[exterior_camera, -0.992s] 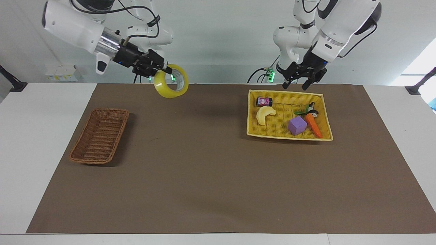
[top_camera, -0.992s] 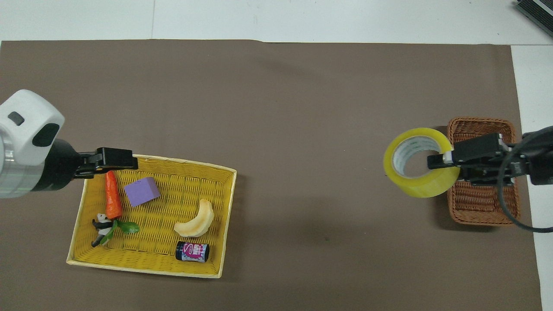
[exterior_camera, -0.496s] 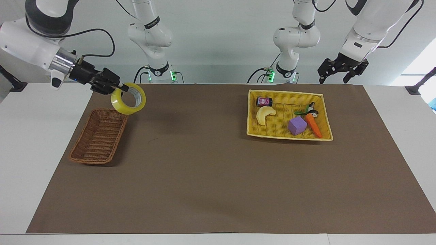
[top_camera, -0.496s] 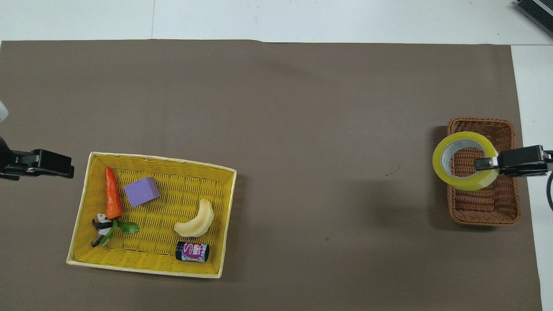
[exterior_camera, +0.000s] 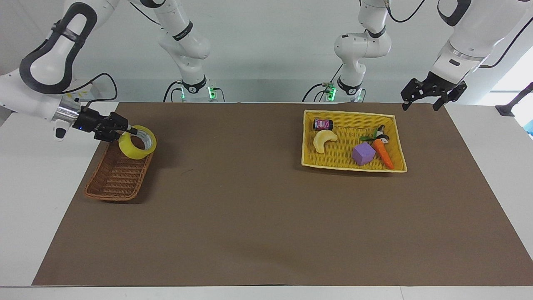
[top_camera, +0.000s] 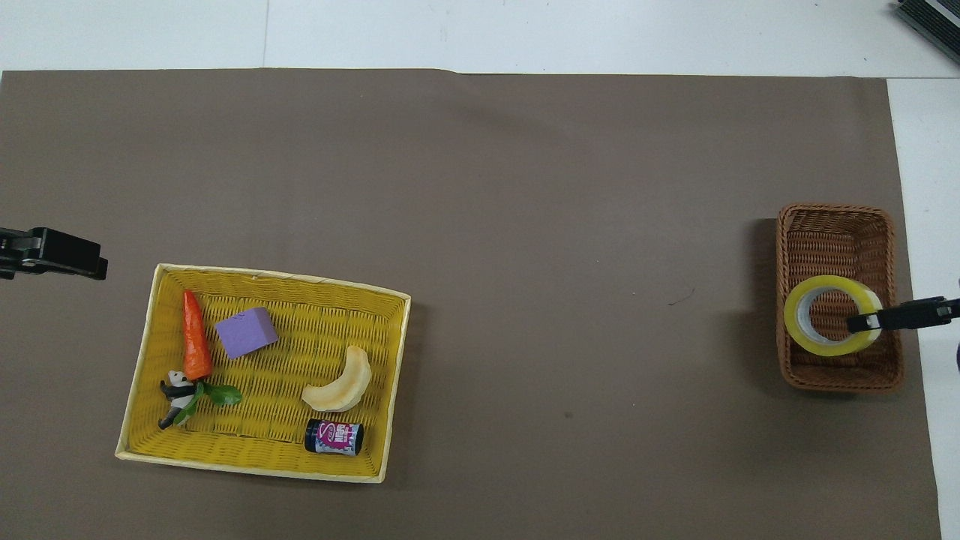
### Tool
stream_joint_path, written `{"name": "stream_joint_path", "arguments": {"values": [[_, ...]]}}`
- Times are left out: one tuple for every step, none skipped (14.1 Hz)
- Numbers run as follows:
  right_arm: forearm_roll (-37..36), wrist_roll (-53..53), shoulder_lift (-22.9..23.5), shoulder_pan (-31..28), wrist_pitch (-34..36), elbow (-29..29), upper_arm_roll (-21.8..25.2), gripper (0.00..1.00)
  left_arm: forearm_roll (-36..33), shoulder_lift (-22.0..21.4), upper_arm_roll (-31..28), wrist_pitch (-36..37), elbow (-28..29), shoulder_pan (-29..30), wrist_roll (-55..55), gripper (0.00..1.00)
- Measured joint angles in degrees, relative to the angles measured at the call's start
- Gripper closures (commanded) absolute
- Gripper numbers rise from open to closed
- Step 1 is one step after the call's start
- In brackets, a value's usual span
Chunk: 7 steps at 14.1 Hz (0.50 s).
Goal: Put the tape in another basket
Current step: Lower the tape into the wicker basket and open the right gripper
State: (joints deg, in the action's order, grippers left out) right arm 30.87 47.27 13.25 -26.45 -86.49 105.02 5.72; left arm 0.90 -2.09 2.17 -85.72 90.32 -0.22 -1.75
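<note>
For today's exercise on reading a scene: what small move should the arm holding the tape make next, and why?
Probably lower a little, then let go. The right end effector is shut on the tape, which hangs tilted over the basket's end nearer the robots. The left end effector waits open near the yellow tray.

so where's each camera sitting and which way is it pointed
Facing view: high across the table, looking back at the robots; both arms show in part, the right end effector shut on the tape over the basket, the left end effector open and waiting beside the yellow tray.
Overhead view: high above the robots' own end, looking steeply down; only the end effector tips show at the edges.
Shared: tape, basket and tray, half a turn apart.
</note>
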Motion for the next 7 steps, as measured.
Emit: {"name": "stream_joint_path", "arguments": {"values": [[-0.6,1.7,0.8,-0.6,-0.4,-0.2,0.0,1.00,0.0,0.0,0.0,0.0,0.0,0.1,0.0,0.00],[-1.0,3.2,1.5,-1.1,-0.6,-0.2,0.0,1.00,0.0,-0.1,0.0,0.0,0.0,0.1,0.0,0.00],[-1.4,4.5,2.1,-1.5,-1.0,-0.3,0.0,1.00,0.0,-0.2,0.0,0.0,0.0,0.1,0.0,0.00],[-1.6,5.1,2.5,-1.7,-1.4,-0.6,0.0,1.00,0.0,-0.3,0.1,0.0,0.0,0.1,0.0,0.00],[-1.7,5.3,2.8,-1.7,-1.6,-0.8,0.0,1.00,0.0,-0.3,0.1,0.0,0.0,0.1,0.0,0.00],[-1.7,5.3,2.9,-1.7,-1.9,-1.1,0.0,1.00,0.0,-0.3,0.1,0.0,0.0,0.1,0.0,0.00],[-1.8,5.3,3.0,-1.7,-2.5,-1.3,-0.1,1.00,0.0,-0.3,0.1,0.0,0.0,0.1,0.0,0.00]]}}
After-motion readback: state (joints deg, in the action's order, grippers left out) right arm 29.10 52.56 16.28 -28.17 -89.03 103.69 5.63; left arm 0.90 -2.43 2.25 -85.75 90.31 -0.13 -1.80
